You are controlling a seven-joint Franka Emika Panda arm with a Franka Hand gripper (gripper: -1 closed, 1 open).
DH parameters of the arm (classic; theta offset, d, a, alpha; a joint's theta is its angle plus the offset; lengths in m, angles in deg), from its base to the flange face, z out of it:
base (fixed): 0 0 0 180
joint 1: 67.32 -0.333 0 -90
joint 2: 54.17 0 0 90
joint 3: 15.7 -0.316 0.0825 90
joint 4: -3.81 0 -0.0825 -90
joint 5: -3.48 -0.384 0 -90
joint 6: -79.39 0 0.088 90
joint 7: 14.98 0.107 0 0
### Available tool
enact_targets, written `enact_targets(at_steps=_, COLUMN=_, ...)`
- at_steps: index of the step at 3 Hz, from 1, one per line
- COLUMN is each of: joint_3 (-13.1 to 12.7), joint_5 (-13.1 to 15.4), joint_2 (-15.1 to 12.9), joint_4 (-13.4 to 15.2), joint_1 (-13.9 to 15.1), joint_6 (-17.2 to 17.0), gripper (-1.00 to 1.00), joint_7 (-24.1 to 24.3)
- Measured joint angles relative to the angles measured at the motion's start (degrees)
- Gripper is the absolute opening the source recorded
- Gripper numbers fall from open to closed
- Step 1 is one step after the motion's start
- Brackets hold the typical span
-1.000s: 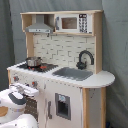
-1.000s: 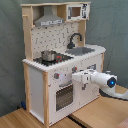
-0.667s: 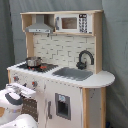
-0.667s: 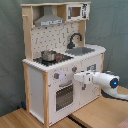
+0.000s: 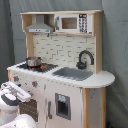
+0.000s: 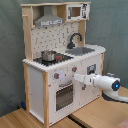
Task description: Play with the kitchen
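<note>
Reaching gripper [image 6: 76, 77] at kitchen [image 6: 65, 55] front

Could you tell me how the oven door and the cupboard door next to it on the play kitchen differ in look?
In the second exterior view, the oven door sits under the hob, while the cupboard door sits under the sink. The oven door has a large dark window filling most of it; the cupboard door is mostly plain white, with only a small dark panel in the first exterior view. Both are white fronts of the same kitchen.
</note>
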Motion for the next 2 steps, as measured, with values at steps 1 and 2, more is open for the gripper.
enact_targets(at_steps=1, joint_3=-1.29, joint_5=0.0, joint_2=0.34, joint_4=-0.78, joint_1=-0.01, joint_6=0.01, gripper=1.0, joint_7=7.05)
enact_targets(at_steps=2, joint_3=-2.14, joint_5=0.0, joint_2=0.79, joint_4=-1.51, joint_1=0.0, joint_6=0.01, gripper=1.0, joint_7=13.86)
